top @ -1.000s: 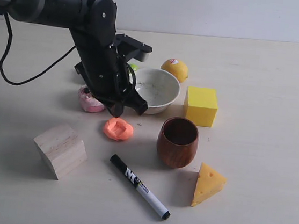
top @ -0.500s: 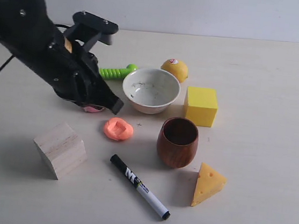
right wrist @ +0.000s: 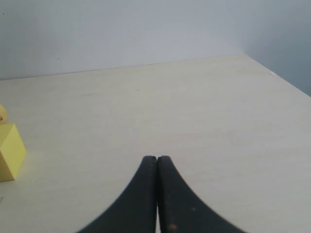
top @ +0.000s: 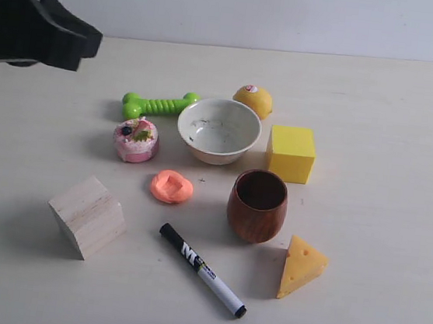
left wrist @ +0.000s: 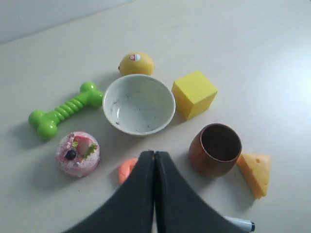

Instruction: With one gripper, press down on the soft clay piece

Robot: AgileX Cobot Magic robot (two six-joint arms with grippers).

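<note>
The soft clay piece (top: pixel 171 187) is a salmon-orange blob with a square dent pressed into its top, lying on the table between the pink toy cake (top: pixel 136 139) and the wooden cup (top: pixel 257 206). In the left wrist view only an edge of the clay piece (left wrist: pixel 126 170) shows beside the fingers. My left gripper (left wrist: pixel 154 153) is shut, empty, and high above the table; its arm (top: pixel 36 28) fills the exterior view's upper left corner. My right gripper (right wrist: pixel 157 158) is shut and empty over bare table, away from the objects.
Around the clay lie a wooden cube (top: pixel 87 217), a black marker (top: pixel 203 269), a cheese wedge (top: pixel 301 266), a yellow cube (top: pixel 290 152), a white bowl (top: pixel 218 130), a lemon (top: pixel 253 99) and a green toy bone (top: pixel 158 105).
My left arm has lifted off the clay and pulled back up and to the left, uncovering the toy cake and the green bone. The dented clay stays in place.
</note>
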